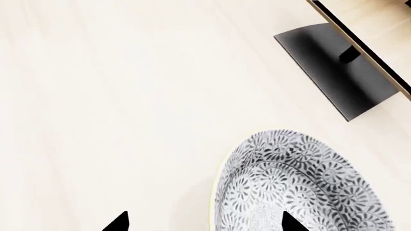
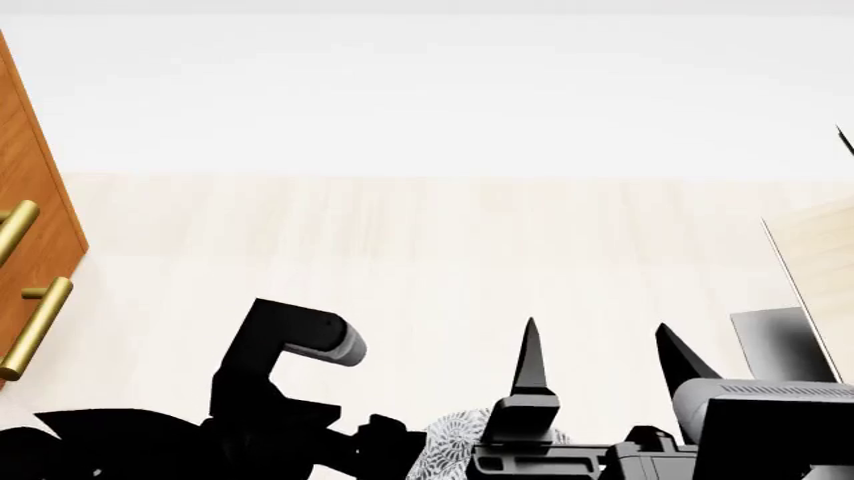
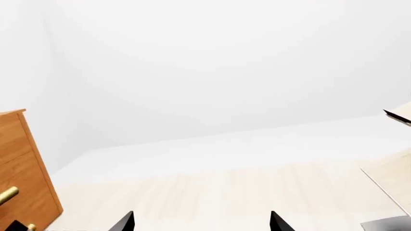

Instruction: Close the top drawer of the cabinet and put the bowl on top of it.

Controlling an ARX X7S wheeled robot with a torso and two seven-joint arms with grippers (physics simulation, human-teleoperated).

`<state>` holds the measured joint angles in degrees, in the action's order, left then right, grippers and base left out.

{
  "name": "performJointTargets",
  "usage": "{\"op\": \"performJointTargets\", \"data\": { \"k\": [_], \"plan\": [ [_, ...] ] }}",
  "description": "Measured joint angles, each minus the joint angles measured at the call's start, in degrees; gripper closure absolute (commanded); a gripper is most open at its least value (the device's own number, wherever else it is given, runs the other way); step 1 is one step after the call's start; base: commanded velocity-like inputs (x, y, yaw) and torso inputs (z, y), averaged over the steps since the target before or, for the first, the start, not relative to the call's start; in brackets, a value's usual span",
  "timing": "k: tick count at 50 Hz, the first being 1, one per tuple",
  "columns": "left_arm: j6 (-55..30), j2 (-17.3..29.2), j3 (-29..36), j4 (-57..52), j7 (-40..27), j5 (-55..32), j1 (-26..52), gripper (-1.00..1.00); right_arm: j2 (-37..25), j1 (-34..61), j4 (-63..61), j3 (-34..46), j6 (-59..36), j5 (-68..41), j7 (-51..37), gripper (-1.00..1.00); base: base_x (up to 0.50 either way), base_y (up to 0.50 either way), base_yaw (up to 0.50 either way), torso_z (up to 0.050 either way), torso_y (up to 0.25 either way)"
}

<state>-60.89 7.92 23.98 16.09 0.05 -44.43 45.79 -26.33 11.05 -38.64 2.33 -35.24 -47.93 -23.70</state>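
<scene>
The bowl [image 1: 301,187], white with a dense grey floral pattern, sits on the pale floor and is cut off by the frame edge in the left wrist view. My left gripper [image 1: 205,224] is open just above it. One fingertip [image 1: 292,222] is over the bowl's inside, the other [image 1: 119,222] over bare floor, with the rim between them. In the head view only a patch of the bowl [image 2: 454,442] shows behind my arms. My right gripper [image 2: 607,360] is open with nothing in it and points forward. The orange-brown cabinet [image 2: 30,215] stands at the far left with brass handles [image 2: 38,325]. I cannot tell how the top drawer stands.
A pale wood structure [image 1: 376,38] on a black base plate [image 1: 334,67] stands near the bowl, and shows at the right edge in the head view [image 2: 814,260]. The cabinet's corner [image 3: 22,163] also shows in the right wrist view. Pale floor stretches ahead to a white wall.
</scene>
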Motion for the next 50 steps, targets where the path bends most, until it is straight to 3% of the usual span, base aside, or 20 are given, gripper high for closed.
{"op": "performJointTargets", "data": {
  "k": [50],
  "plan": [
    [8.4,-2.2,8.6,13.1,6.5,2.9,1.3,-1.0,-0.8,-2.0,2.1,1.0,3.9,0.8,0.8,-1.0,0.0,0.0,0.0,0.0,0.0]
  ]
}}
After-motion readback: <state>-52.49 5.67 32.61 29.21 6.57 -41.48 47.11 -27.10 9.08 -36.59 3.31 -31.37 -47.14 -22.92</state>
